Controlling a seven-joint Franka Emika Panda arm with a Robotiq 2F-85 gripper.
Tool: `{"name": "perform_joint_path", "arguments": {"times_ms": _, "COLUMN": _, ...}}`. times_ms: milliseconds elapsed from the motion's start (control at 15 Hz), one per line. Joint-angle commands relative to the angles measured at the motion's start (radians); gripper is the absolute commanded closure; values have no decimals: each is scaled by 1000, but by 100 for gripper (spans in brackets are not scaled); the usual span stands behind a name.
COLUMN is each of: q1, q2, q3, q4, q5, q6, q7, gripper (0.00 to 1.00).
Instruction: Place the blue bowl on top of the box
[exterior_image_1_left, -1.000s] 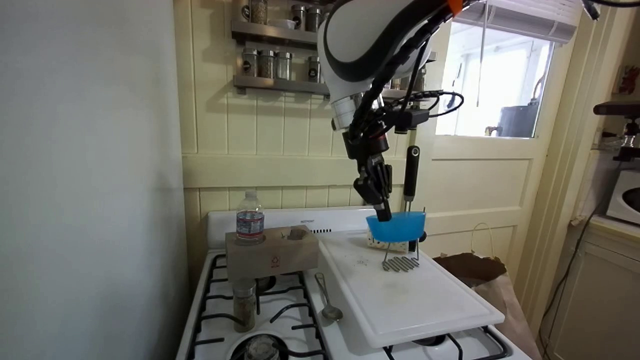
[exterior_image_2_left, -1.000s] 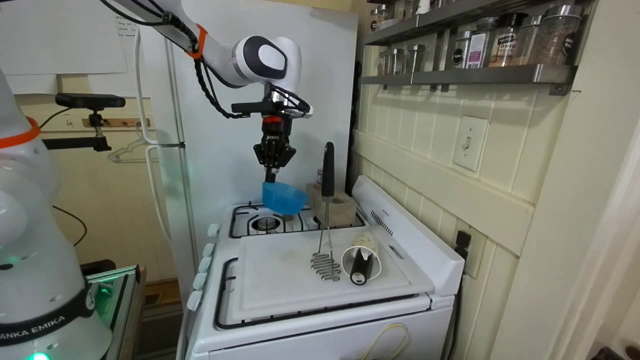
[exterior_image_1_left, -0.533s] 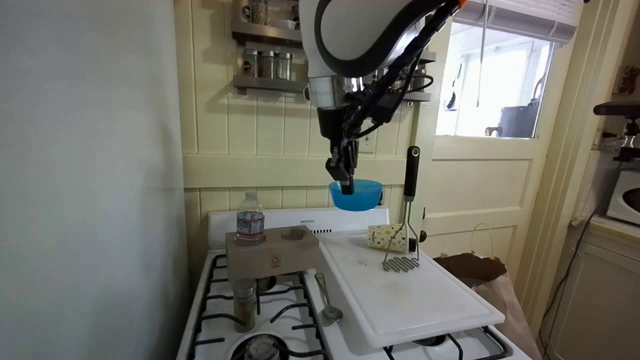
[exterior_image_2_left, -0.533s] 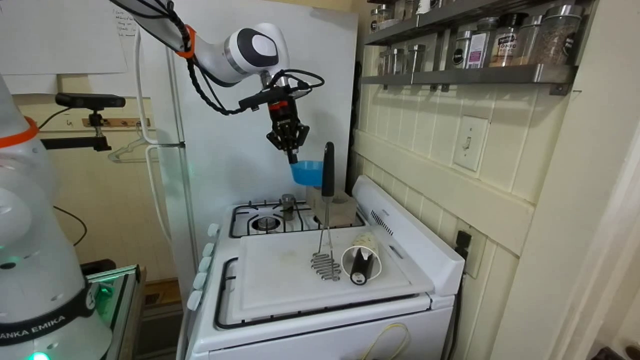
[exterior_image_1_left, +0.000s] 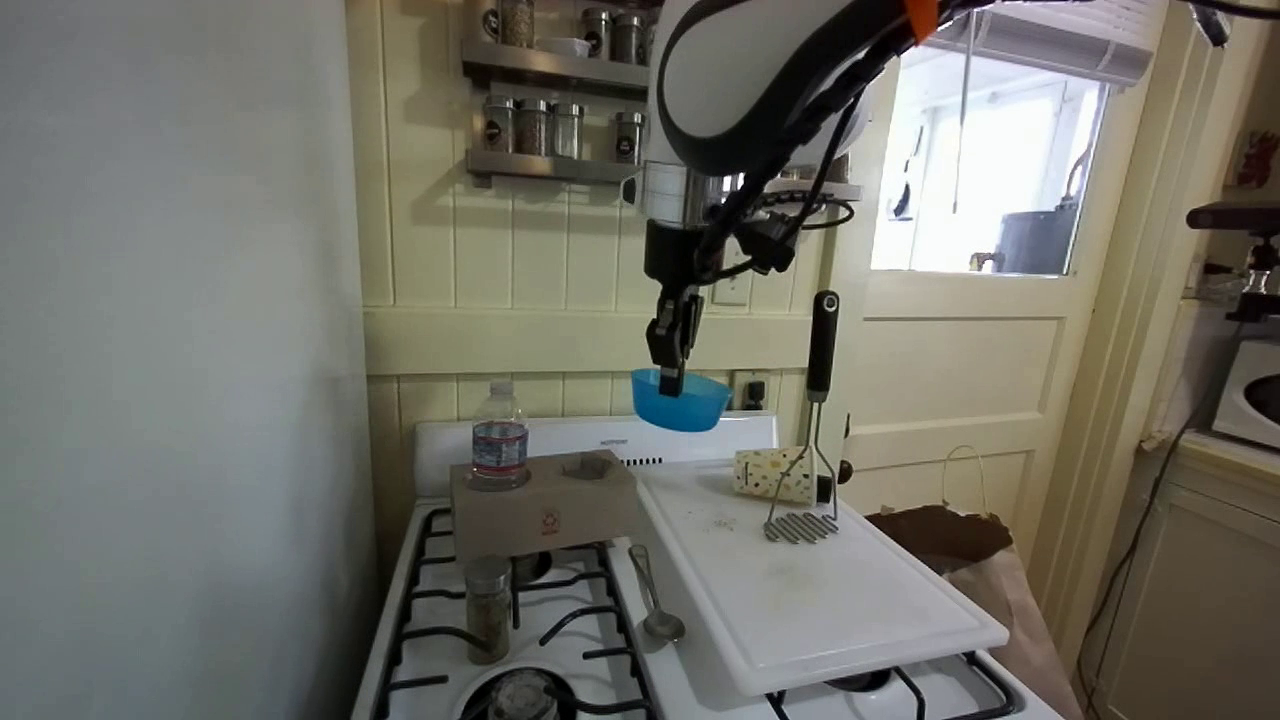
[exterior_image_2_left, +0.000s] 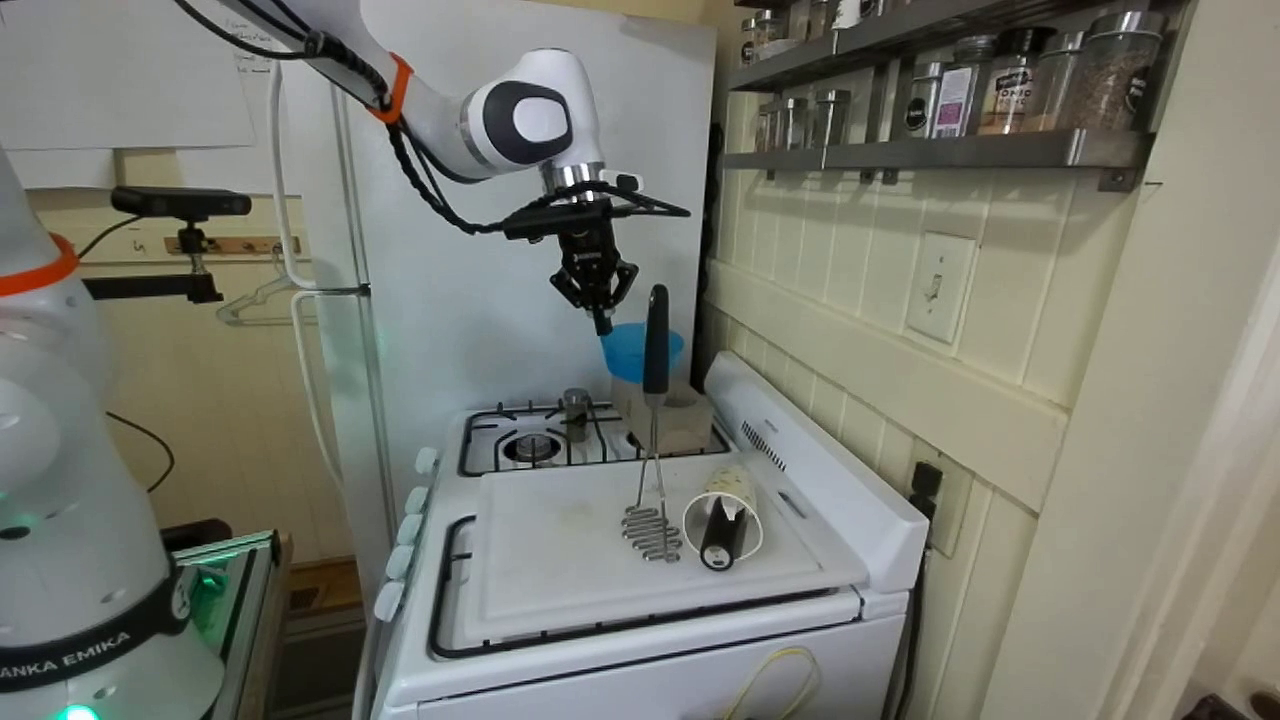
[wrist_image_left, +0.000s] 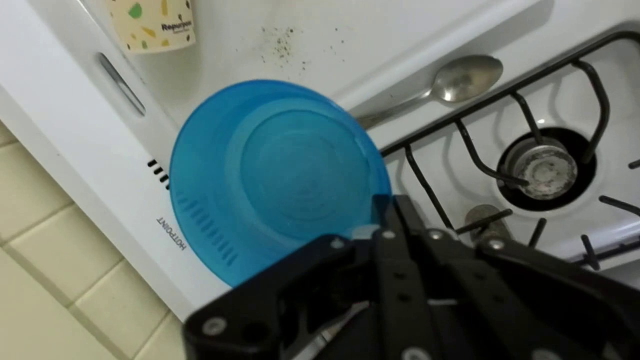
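Observation:
The blue bowl (exterior_image_1_left: 700, 405) hangs in the air, slightly tilted, held by its rim. It also shows in an exterior view (exterior_image_2_left: 630, 352), partly behind the masher handle, and in the wrist view (wrist_image_left: 295, 165), where its inside looks empty. My gripper (exterior_image_1_left: 671, 385) is shut on the rim; its fingertips (wrist_image_left: 391, 202) pinch the rim's edge in the wrist view. The grey-brown box (exterior_image_1_left: 560, 510) stands at the back of the stove, with a hole in its top right. In an exterior view the box (exterior_image_2_left: 688, 430) appears below the bowl. The box is not clearly seen in the wrist view.
A water bottle (exterior_image_1_left: 500, 440) stands on the box's left part. A spice jar (exterior_image_1_left: 488, 615) and a spoon (exterior_image_1_left: 662, 625) are in front of it. A white board (exterior_image_1_left: 850, 610) bears an upright masher (exterior_image_1_left: 822, 345) and a patterned cup (exterior_image_1_left: 765, 473) on its side.
The gripper has carried the bowl leftward toward the box and higher than one second ago. In the last half second the bowl has dropped a little and tilted.

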Motion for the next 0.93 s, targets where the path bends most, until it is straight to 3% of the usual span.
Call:
{"name": "perform_joint_path", "arguments": {"times_ms": 0, "q1": -1, "q2": 3, "q3": -2, "q4": 0, "q5": -5, "q6": -3, "q7": 4, "gripper": 96}}
{"name": "perform_joint_path", "arguments": {"times_ms": 133, "q1": -1, "q2": 4, "q3": -1, "q4": 1, "q5": -5, "q6": -3, "q7": 4, "gripper": 96}}
{"name": "perform_joint_path", "arguments": {"times_ms": 467, "q1": 3, "q2": 97, "q3": 3, "q4": 54, "q5": -27, "q6": 196, "q7": -43, "gripper": 99}}
{"name": "perform_joint_path", "arguments": {"times_ms": 867, "q1": 5, "q2": 267, "q3": 25, "q4": 143, "q5": -66, "q6": 236, "q7": -54, "gripper": 99}}
